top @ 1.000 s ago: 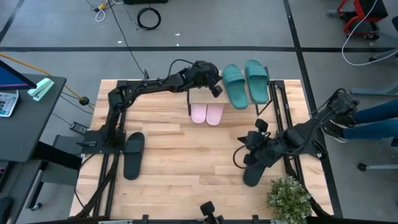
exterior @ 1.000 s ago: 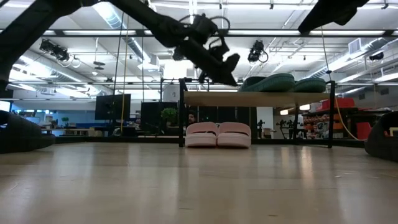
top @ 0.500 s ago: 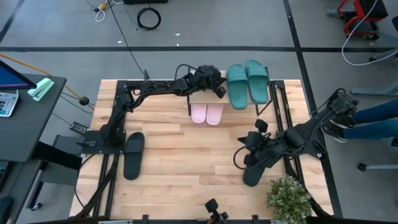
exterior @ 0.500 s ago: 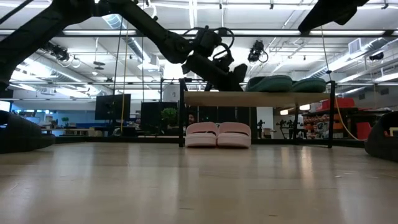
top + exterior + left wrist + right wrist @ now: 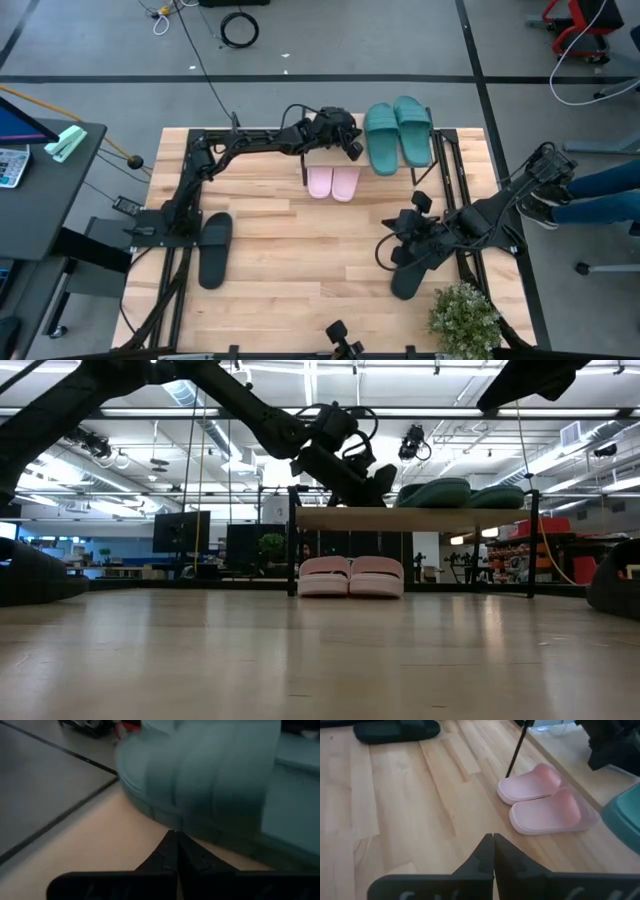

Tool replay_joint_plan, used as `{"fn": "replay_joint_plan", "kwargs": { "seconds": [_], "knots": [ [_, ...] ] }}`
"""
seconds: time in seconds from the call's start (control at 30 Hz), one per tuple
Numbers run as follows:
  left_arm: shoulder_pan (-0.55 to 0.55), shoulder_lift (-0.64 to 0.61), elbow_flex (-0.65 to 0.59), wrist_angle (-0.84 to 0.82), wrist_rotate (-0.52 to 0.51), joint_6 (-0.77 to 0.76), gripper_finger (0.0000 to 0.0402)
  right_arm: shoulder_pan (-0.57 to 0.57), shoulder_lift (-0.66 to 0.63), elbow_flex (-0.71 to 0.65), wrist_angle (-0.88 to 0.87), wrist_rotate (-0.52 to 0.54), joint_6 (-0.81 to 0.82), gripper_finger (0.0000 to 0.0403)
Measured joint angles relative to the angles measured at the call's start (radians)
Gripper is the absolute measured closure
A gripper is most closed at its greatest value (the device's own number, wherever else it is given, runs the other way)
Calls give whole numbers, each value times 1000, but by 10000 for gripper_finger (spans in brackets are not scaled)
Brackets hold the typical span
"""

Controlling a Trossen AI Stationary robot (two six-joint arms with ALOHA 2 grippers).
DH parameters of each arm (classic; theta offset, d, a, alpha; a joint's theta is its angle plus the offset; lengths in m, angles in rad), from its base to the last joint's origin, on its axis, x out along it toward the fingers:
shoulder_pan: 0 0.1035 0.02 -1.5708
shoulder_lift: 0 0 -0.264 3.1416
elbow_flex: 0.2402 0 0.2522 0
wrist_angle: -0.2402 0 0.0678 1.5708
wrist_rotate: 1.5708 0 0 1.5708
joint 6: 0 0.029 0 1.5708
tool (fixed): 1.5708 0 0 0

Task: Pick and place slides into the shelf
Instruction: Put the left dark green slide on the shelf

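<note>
With jaws pressed together and empty, the right gripper [image 5: 409, 247] is parked just above the black slide [image 5: 409, 276], lower right, lying lengthwise toward the shelf [image 5: 322, 158] at upper centre.

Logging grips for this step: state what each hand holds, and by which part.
Nothing is held. The left hand is shut and empty on the shelf beside the teal slides; the right hand is shut and empty.

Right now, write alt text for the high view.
Left gripper, shut, hovers over the shelf beside two teal slides lying on top; two pink slides sit underneath. Right gripper waits near a black slide; another black slide lies left.
</note>
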Motion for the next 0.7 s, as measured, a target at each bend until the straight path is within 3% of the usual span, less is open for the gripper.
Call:
{"fn": "replay_joint_plan", "kwargs": {
  "seconds": [0.13, 0.4, 0.53, 0.7],
  "knots": [
    [-2, -65, 0, -51, -28, 16, 400, 0, 4, 0, -3, 28, 8, 401],
    [-46, -313, 1, -395, -109, 145, 400, -49, 16, 0, -24, 53, -69, 401],
    [-87, -473, 2, -583, -111, 161, 393, -161, 11, 51, -22, 32, -160, 402],
    [-151, -629, 2, -620, -112, 147, 386, -406, 11, 130, 73, -137, -341, 403]
  ]
}}
